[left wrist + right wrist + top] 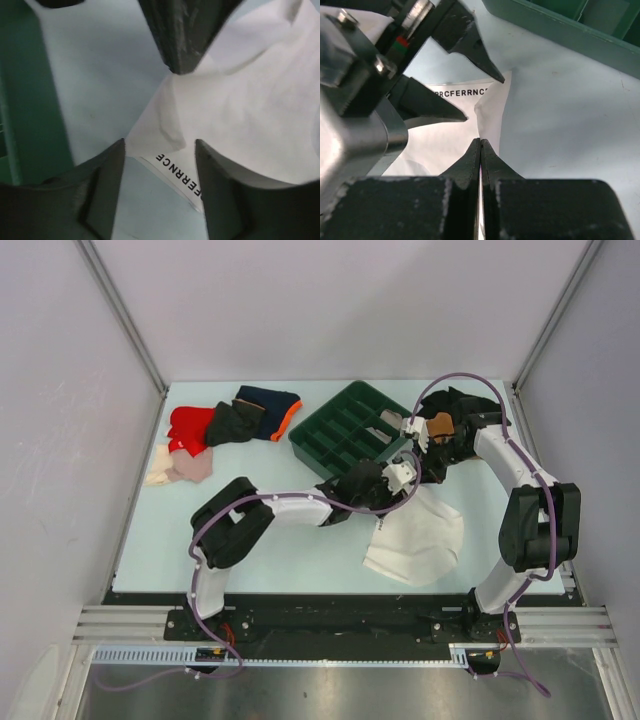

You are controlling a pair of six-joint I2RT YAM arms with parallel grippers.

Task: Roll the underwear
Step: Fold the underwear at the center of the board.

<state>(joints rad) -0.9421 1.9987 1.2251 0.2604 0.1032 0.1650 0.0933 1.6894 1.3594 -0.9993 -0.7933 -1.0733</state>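
The white underwear (pixel 420 540) lies flat on the table in front of the green tray (pixel 330 435). Its far corner carries a printed label (pixel 462 92). My left gripper (pixel 404 482) is open, its fingers on either side of that corner and label (pixel 180 175). It also shows in the left wrist view (pixel 159 150) and the right wrist view (pixel 484 97). My right gripper (pixel 412 460) is shut, its tip pinching a raised fold at the edge of the underwear (pixel 490 107). That tip (pixel 175 65) shows just beyond my left fingers, on the white cloth (pixel 250 100).
The tray's wall (pixel 570 30) stands right behind both grippers and also shows in the left wrist view (pixel 20 100). Red (pixel 190 428), black (pixel 230 425), navy-orange (pixel 270 405) and pink-beige (pixel 185 470) clothes lie back left. A black pile (pixel 455 402) with a tan-brown garment (pixel 440 425) lies back right.
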